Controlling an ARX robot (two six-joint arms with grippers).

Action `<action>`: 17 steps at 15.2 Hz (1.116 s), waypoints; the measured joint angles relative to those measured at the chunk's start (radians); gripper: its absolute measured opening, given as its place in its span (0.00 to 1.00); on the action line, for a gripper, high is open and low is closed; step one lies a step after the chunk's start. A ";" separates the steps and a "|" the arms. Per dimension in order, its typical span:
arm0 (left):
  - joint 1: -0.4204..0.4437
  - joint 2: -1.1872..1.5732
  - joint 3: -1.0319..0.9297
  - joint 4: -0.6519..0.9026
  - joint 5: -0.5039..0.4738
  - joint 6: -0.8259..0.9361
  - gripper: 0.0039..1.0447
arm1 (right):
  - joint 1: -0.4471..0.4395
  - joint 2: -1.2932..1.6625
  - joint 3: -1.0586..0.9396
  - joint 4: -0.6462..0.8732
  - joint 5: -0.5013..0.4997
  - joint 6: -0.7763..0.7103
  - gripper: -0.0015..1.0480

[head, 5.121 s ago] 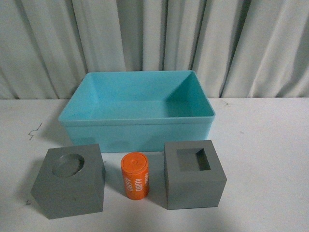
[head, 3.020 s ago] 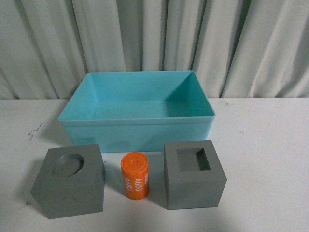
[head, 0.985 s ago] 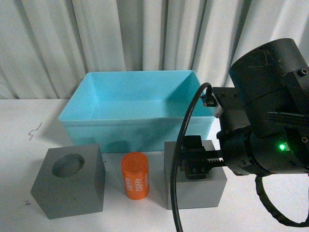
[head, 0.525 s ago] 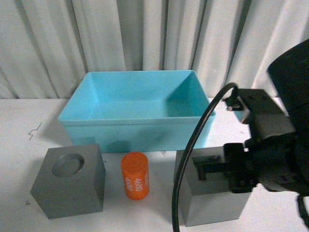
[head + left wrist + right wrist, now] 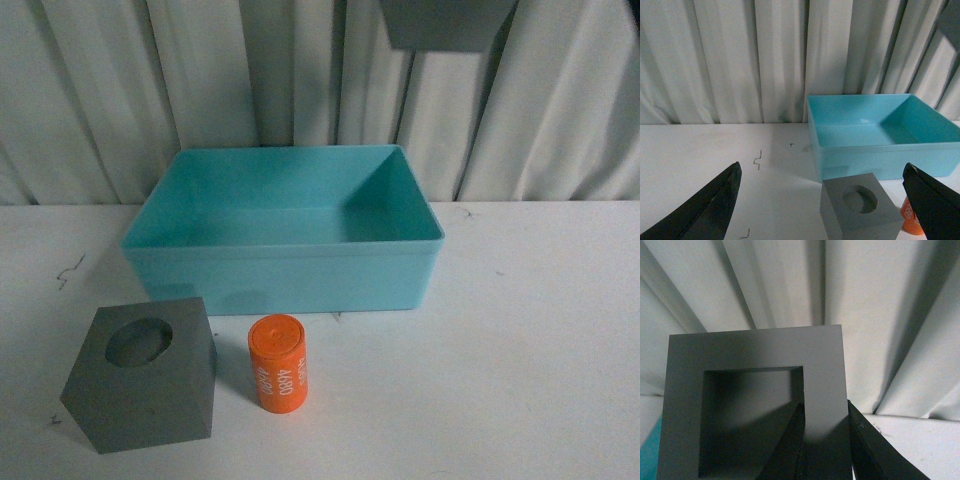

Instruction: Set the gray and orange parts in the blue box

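The gray cube (image 5: 445,22) is off the bench (image 5: 540,330) now, right hand (image 5: 825,435) pinching its wall, high at twelve o'clock of the box (image 5: 285,280). Drop next, likely.

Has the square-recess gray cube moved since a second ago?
Yes: the cube went up, off the table beside the orange cylinder, and now hangs above the blue box in the right gripper.

Left gripper (image 5: 821,167) spread; right gripper (image 5: 825,407) pinching square-recess cube (image 5: 755,350).
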 joint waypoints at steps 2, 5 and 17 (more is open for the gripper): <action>0.000 0.000 0.000 0.000 0.000 0.000 0.94 | 0.034 0.188 0.186 -0.095 0.006 0.011 0.18; 0.000 0.000 0.000 0.000 0.000 0.000 0.94 | 0.085 0.378 0.397 -0.212 0.033 0.032 0.18; 0.000 0.000 0.000 0.000 0.000 0.000 0.94 | 0.138 0.668 0.620 -0.397 0.240 0.233 0.53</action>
